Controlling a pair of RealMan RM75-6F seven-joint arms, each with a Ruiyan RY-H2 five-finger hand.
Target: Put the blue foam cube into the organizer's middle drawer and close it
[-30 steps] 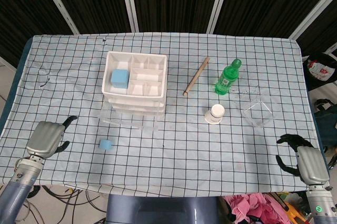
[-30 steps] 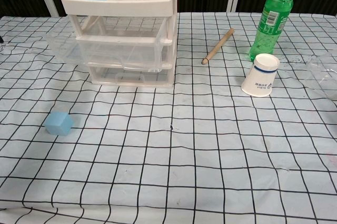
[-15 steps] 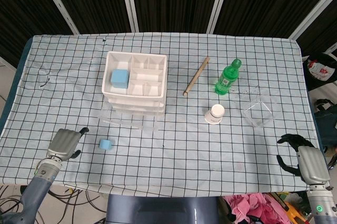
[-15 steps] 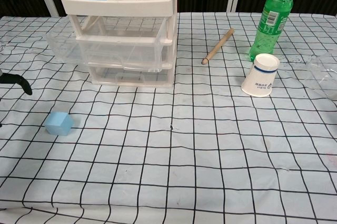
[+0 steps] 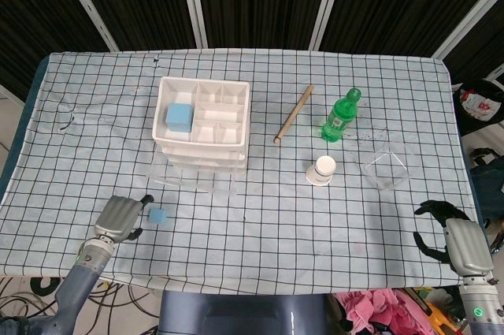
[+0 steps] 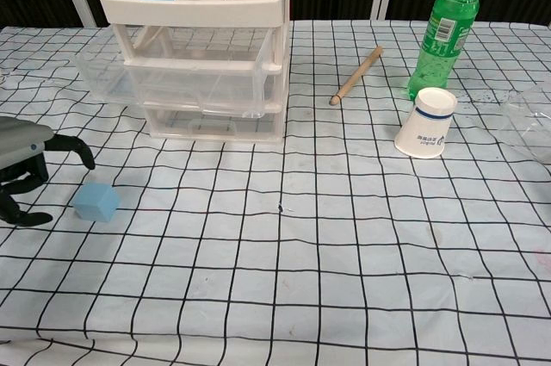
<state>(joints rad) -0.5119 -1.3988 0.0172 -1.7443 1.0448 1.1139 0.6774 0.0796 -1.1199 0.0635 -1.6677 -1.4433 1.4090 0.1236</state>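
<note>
My left hand sits low on the checked tablecloth, its fingers spread and curved with nothing between them, just beside the small blue foam cube but not touching it. The cube rests on the cloth in front of the white organizer, a little to its left (a second, larger blue block fills one of the compartments on the organizer's top). The organizer's clear middle drawer stands pulled out toward me and looks empty. My right hand hangs at the near right edge of the table, well apart from everything, fingers apart and holding nothing. Further back and to the right lie a wooden stick, a green bottle standing upright, a paper cup turned upside down, and a clear plastic container.
</note>
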